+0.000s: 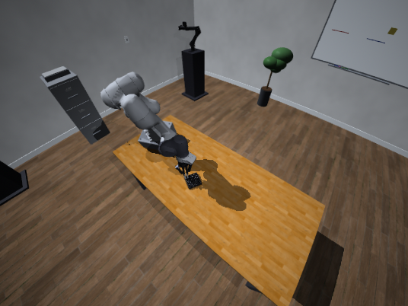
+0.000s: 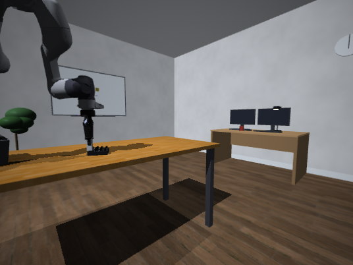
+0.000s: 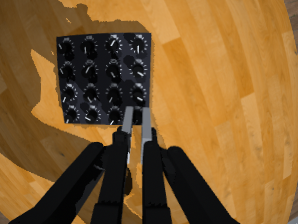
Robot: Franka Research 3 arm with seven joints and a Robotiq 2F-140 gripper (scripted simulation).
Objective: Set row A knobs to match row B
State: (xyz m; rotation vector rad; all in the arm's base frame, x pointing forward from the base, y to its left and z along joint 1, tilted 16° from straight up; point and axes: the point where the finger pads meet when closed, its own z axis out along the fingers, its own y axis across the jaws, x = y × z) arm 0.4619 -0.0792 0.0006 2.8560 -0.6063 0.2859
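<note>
Closing on the corner knob (image 3: pixel 137 117), the fingers (image 1: pixel 186 175) (image 2: pixel 89 147) look clenched around it, one pad at its 9 o'clock, one at its 3 in the wrist view. From there the sixteen-knob box (image 1: pixel 193 180) (image 2: pixel 99 152) (image 3: pixel 102 80) spreads toward 11 o'clock on the desk (image 1: pixel 243 224) (image 2: pixel 138 155) (image 3: pixel 210 75), its near edge roughly parallel to the pinch line. Its socket can't be made out, so row A can't be confirmed; any turn should probably centre on that knob, clear of its neighbours at 9 and 12.
</note>
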